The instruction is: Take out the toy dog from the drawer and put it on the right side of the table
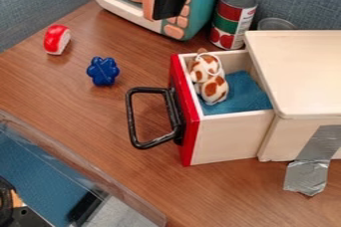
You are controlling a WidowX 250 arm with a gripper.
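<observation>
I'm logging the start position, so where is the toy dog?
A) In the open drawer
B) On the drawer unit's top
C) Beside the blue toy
A: the toy dog lies inside the open drawer, next to the blue cloth.

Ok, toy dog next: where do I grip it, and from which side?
Probably the narrower middle of the toy dog, from straight above the open drawer. It lies along the red front panel, with a rounded bulge either side of that middle. The walls block a low approach; the gap by the panel looks tight.
</observation>
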